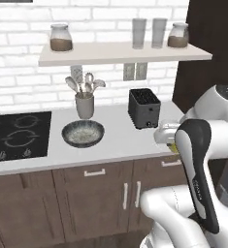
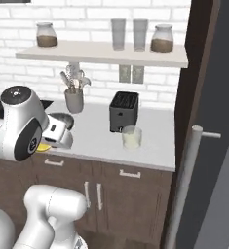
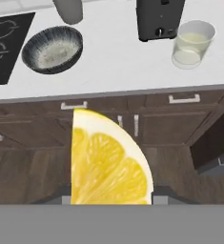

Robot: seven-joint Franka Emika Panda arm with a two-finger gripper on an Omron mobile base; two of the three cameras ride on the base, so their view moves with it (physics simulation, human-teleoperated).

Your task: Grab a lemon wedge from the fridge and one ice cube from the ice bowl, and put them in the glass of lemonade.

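The small bright yellow lemon wedge (image 3: 106, 162) sits clamped in the robot's tool (image 3: 111, 198), cut face toward the hand camera, its flat edge upright and its curved rind sweeping down to the right. The tool's jaws stand part-closed on the wedge, one dark tip just showing at each lower corner of the fruit. In the right base view a sliver of yellow (image 2: 43, 147) peeks out under the white wrist, in front of the table's edge.

So the first part looks done: the wedge is out of the tall matte grey fridge (image 2: 218, 146), whose door stands at the right with its long silver handle. What is left, as I judge it, is to carry the wedge over the short clear glass of pale lemonade (image 3: 193, 44), drop it in, then fetch one ice cube.

The glass stands on the white table (image 3: 113, 62) just beside the black toaster (image 3: 158, 18). The wide shallow ice bowl (image 3: 53, 48) with its dark grey-blue rim lies well to the other side, near the black cooktop (image 3: 6, 45). I cannot make out cubes in it. The wedge hangs out in front of the dark brown wood cabinets (image 3: 147, 124), not yet over the table.
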